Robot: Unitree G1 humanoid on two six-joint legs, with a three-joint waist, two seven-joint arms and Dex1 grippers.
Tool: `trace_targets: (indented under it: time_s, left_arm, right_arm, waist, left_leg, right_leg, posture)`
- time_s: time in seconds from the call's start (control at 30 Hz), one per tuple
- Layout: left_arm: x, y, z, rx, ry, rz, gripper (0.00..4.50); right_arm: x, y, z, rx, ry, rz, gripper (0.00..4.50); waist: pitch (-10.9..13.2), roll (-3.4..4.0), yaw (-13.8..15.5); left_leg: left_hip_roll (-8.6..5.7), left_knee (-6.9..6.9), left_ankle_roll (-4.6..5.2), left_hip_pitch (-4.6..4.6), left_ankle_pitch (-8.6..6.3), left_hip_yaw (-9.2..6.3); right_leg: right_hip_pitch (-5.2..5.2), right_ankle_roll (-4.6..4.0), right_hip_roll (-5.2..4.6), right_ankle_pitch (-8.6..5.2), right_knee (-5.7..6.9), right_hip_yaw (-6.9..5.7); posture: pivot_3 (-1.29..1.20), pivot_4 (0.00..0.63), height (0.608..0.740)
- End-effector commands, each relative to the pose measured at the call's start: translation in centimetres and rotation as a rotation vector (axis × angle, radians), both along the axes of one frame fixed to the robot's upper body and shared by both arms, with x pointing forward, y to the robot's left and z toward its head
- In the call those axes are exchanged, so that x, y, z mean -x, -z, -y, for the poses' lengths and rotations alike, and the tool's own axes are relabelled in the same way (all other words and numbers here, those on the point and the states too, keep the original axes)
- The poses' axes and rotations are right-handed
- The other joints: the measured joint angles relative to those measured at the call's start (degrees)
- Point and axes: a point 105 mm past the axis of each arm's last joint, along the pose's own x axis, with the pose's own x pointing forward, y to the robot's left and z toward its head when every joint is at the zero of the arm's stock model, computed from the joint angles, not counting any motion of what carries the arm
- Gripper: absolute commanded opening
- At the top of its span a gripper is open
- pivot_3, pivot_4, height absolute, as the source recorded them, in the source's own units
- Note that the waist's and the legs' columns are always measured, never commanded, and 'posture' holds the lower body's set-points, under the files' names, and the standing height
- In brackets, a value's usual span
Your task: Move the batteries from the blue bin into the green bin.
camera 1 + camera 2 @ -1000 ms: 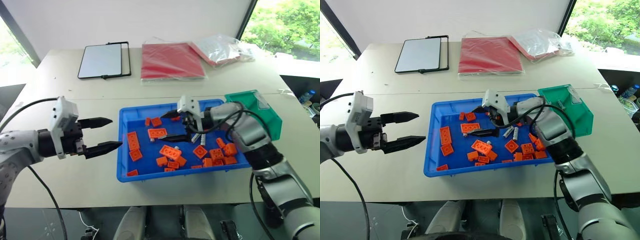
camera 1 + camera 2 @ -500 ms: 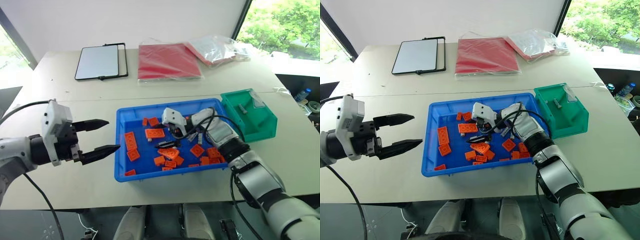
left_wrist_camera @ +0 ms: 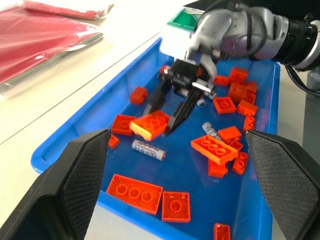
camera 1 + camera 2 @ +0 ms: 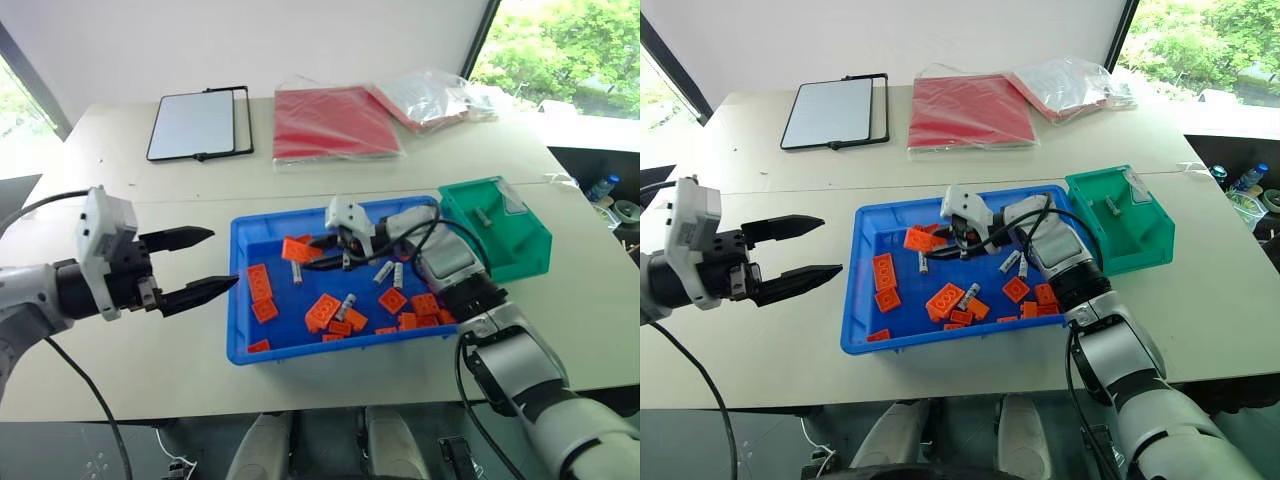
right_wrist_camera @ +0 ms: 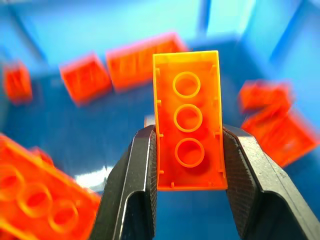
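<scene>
Left pincer (image 4: 205, 262) spread wide, nothing in it, hovering above the worktop (image 4: 150, 190) just off the left edge of the blue bin (image 4: 240, 300). Fingers roughly level, aimed at the bin; arm comes in from the left edge.

Right pincer (image 5: 189, 155) clamped on an orange brick (image 5: 188, 120), one finger on each long side, the hollow underside with three rings facing the wrist camera. In the left wrist view the brick (image 3: 148, 126) sits at the fingertips, lifted off the bin floor and tilted. Right arm reaches across the bin from the right, pincer pointing left and slightly down, over the left-centre of the bin.

Batteries: one (image 3: 148, 149) lies flat on the bin floor just beside the held brick, another (image 3: 211, 131) further in among the loose bricks (image 4: 265, 283); two more (image 4: 390, 272) lie near the wrist. All still in the blue bin.

Green bin (image 4: 530, 245) touches the blue bin's right end; a small grey cylinder (image 4: 484, 214) lies inside, likely a battery.

Far side of the worktop: framed whiteboard (image 4: 198, 124), red folder (image 4: 335, 122), clear plastic bags (image 4: 440, 95).
</scene>
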Motion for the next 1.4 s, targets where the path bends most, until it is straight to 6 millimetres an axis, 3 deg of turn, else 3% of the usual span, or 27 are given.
trace_targets:
  time_s: [0.03, 0.17, 0.37, 0.53, 0.7, 0.8, 0.87, 1.0, 1.07, 1.23, 1.4]
  left_arm:
    - [-0.1, -0.7, 0.0, -0.014, 0.007, 0.039, 4.5]
    - [-0.4, -1.2, 0.3, 0.001, 0.009, 0.06, 4.5]
    - [-0.6, -1.9, 0.1, 0.009, -0.001, 0.076, 4.5]
    - [-0.7, -1.9, 0.1, 0.008, -0.002, 0.076, 4.5]
    - [-0.6, -1.8, 0.2, 0.007, 0.005, 0.068, 4.5]
    - [-0.6, -1.6, 0.3, 0.004, 0.01, 0.062, 4.5]
    - [-0.7, -1.5, 0.3, 0.002, 0.013, 0.058, 4.5]
    - [-1.0, -1.5, 0.4, 0.002, 0.028, 0.055, 4.5]
    - [-1.1, -1.6, 0.6, 0.001, 0.045, 0.053, 4.5]
    - [-1.7, -1.9, 0.6, -0.004, 0.072, 0.056, 4.5]
    - [-2.2, -2.1, 0.8, -0.006, 0.099, 0.056, 4.5]
  right_arm:
    - [1.2, -2.9, -2.1, -0.085, -0.049, 0.026, 1.2]
    - [3.6, 0.2, -6.5, -0.019, -0.077, 0.027, 1.2]
    - [3.0, 2.5, -6.8, 0.05, 0.018, 0.052, 1.2]
    - [3.4, 1.1, -7.2, 0.011, 0.038, 0.071, 3.7]
    - [3.1, -4.3, -5.7, -0.102, 0.143, 0.075, 3.7]
    - [2.3, -6.1, -3.7, -0.126, 0.279, 0.046, 3.7]
    - [1.5, -5.9, -2.3, -0.102, 0.376, 0.037, 3.7]
    - [1.0, -3.0, -0.1, -0.014, 0.515, -0.034, 3.7]
    - [1.8, -1.1, 0.5, 0.031, 0.53, -0.074, 3.7]
    - [3.8, 0.3, 0.4, 0.043, 0.51, -0.131, 3.7]
    - [3.9, 1.1, -0.1, 0.035, 0.52, -0.154, 3.7]
  waist:
    - [0.0, 0.0, 0.01]
    - [-0.05, -0.07, -0.01]
    - [-0.09, -0.14, 0.16]
    - [-0.08, -0.14, 0.11]
    - [-0.07, -0.13, 0.03]
    - [-0.07, -0.14, 0.18]
    - [-0.08, -0.15, 0.23]
    - [-0.08, -0.15, 0.3]
    - [-0.08, -0.15, 0.28]
    - [-0.07, -0.15, -0.13]
    - [-0.07, -0.15, 0.04]
  left_leg:
    - [0.02, 0.0, 0.0, 0.0, 0.0, 0.0]
    - [0.01, 0.0, 0.0, 0.0, 0.0, 0.0]
    - [-0.09, 0.03, -0.18, -0.02, 0.1, 0.18]
    - [-0.03, 0.02, -0.18, 0.21, 0.11, 0.15]
    - [0.02, 0.0, -0.2, 0.08, 0.12, 0.17]
    - [0.03, 0.0, -0.21, 0.06, 0.12, 0.16]
    - [0.03, 0.0, -0.2, 0.06, 0.12, 0.16]
    - [0.0, 0.01, -0.2, 0.06, 0.12, 0.18]
    - [0.0, -0.01, -0.19, 0.02, 0.13, 0.18]
    - [0.03, 0.0, -0.18, -0.16, 0.13, 0.23]
    - [0.1, 0.01, -0.18, -0.16, 0.14, 0.23]
  right_leg:
    - [-0.01, 0.0, 0.02, 0.0, 0.03, 0.01]
    - [-0.09, -0.01, 0.01, 0.0, 0.17, 0.07]
    - [-0.49, -0.01, -0.11, -0.01, 0.64, 0.25]
    - [-0.42, -0.02, 0.0, -0.01, 0.66, 0.25]
    - [-0.45, -0.03, 0.04, -0.01, 0.77, 0.29]
    - [-0.47, -0.04, 0.04, -0.01, 0.76, 0.29]
    - [-0.49, -0.04, 0.04, -0.01, 0.74, 0.29]
    - [-0.49, -0.06, -0.01, -0.02, 0.71, 0.29]
    - [-0.45, -0.06, -0.01, -0.02, 0.72, 0.29]
    - [-0.66, -0.06, 0.0, -0.01, 0.74, 0.31]
    - [-0.66, -0.07, 0.07, 0.0, 0.74, 0.29]
  posture:
    - [0.0, 0.15, 0.731]
    - [0.0, 0.15, 0.731]
    - [0.0, 0.15, 0.731]
    - [0.0, 0.15, 0.731]
    - [0.0, 0.15, 0.731]
    - [0.0, 0.15, 0.731]
    - [0.0, 0.15, 0.731]
    - [0.0, 0.15, 0.731]
    - [0.0, 0.15, 0.731]
    - [0.0, 0.15, 0.731]
    - [0.0, 0.15, 0.731]
